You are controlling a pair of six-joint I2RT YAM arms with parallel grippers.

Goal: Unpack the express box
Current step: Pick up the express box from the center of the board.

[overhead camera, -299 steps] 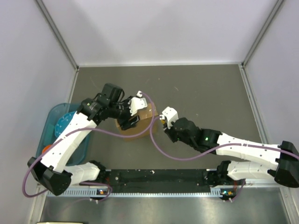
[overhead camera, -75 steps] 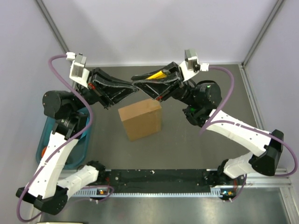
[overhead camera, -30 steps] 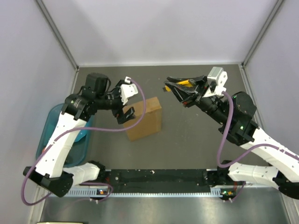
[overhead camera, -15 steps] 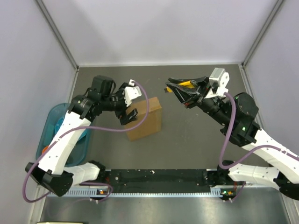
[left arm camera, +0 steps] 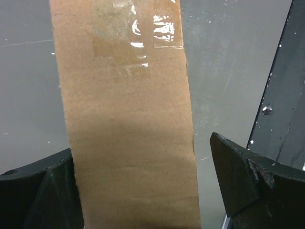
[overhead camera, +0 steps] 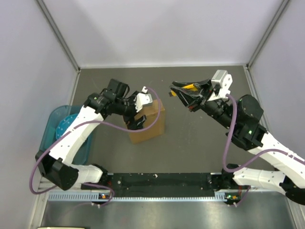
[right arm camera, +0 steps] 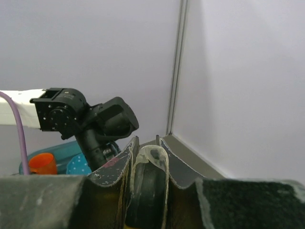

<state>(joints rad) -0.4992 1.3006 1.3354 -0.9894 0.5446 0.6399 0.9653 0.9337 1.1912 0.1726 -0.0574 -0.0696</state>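
Left gripper (overhead camera: 139, 112) spread wide astride the cardboard box (overhead camera: 153, 123), upright on edge near the table (overhead camera: 200, 143) middle, likely to steady it. Right gripper (overhead camera: 183, 93) clenched on a yellow knife (overhead camera: 190, 86), high just right of the middle, seemingly poised to slit the tape (left arm camera: 138, 33).

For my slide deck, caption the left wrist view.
Open left hand straddles the taped express box standing on the grey table.

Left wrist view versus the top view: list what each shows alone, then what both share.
Left wrist only: shiny clear tape on the box's narrow face. Top only: the right gripper shut on a yellow knife, and a blue bin at the left. Both: the brown box with the left gripper open, a finger on either side of it.
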